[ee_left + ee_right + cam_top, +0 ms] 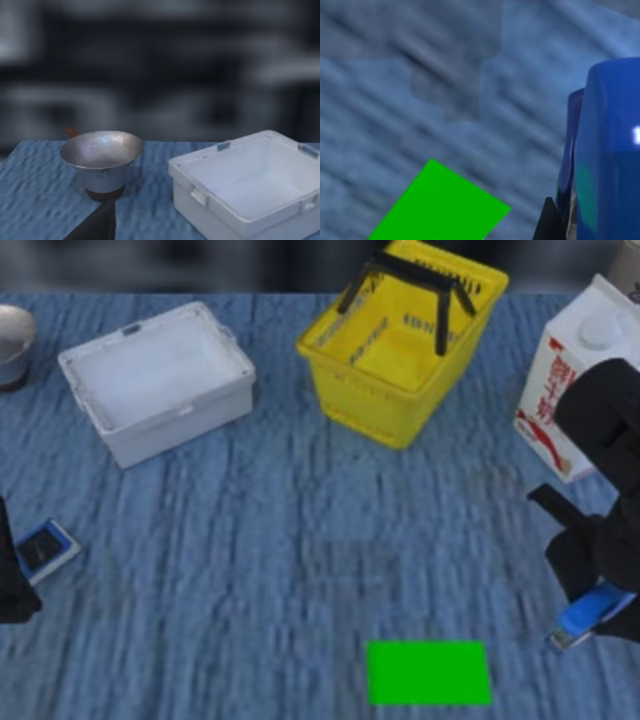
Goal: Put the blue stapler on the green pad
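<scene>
Blue stapler (pixel 592 613) sits at the table's right edge, under the right gripper (pixel 600 590), silvery tip poking out toward the front. Black gripper body covers most of it from above. Fingers appear closed around the stapler, though the contact itself is hidden in the top view. In the right wrist view the stapler (pixel 607 150) fills one side of the picture, very close to the lens, with a dark fingertip (pixel 547 225) right against it.

Green pad (pixel 429 672) lies flat near the front edge, to the left of the stapler and clear of it; bare blue cloth between them. Right wrist view shows two corners of the pad (pixel 437 205).

Left arm (pixel 12 575) parked at the left edge; cannot tell how its fingers stand. Blue-edged square object with a dark face (pixel 42 550) just beside it.

Farther back: white tub (pixel 158 380), yellow basket (pixel 400 335) with black handles, milk carton (pixel 570 380), metal bowl (pixel 12 340) at the far left.
</scene>
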`<state>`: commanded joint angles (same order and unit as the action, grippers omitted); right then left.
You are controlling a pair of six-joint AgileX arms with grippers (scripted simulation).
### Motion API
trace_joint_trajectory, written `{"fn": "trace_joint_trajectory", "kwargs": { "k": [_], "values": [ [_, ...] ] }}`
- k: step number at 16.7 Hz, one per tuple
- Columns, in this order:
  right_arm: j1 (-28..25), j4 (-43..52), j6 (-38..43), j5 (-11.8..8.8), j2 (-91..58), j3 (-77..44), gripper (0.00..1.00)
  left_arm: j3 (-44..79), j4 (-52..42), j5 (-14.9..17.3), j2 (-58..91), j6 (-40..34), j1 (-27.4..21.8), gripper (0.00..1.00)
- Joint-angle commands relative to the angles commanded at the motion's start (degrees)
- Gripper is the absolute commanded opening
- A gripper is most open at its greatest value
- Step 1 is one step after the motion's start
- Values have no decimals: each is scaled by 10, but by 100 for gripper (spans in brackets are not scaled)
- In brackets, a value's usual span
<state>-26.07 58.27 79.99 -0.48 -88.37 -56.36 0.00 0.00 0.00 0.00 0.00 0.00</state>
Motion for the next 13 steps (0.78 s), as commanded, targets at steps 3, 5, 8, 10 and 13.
{"fn": "trace_joint_trajectory", "kwargs": {
  "k": [3, 5, 8, 10, 13],
  "values": [
    [-4, 1, -17, 0, -3, -5, 0, 0, 0, 0, 0, 0, 0, 100],
    [-13, 5, -58, 0, -10, -17, 0, 0, 0, 0, 0, 0, 0, 100],
    [-33, 17, -160, -1, -30, -44, 0, 0, 0, 0, 0, 0, 0, 100],
    [-48, 27, -246, -1, -46, -63, 0, 0, 0, 0, 0, 0, 0, 100],
    [-73, 44, -397, -2, -72, -91, 0, 0, 0, 0, 0, 0, 0, 100]
  ]
}}
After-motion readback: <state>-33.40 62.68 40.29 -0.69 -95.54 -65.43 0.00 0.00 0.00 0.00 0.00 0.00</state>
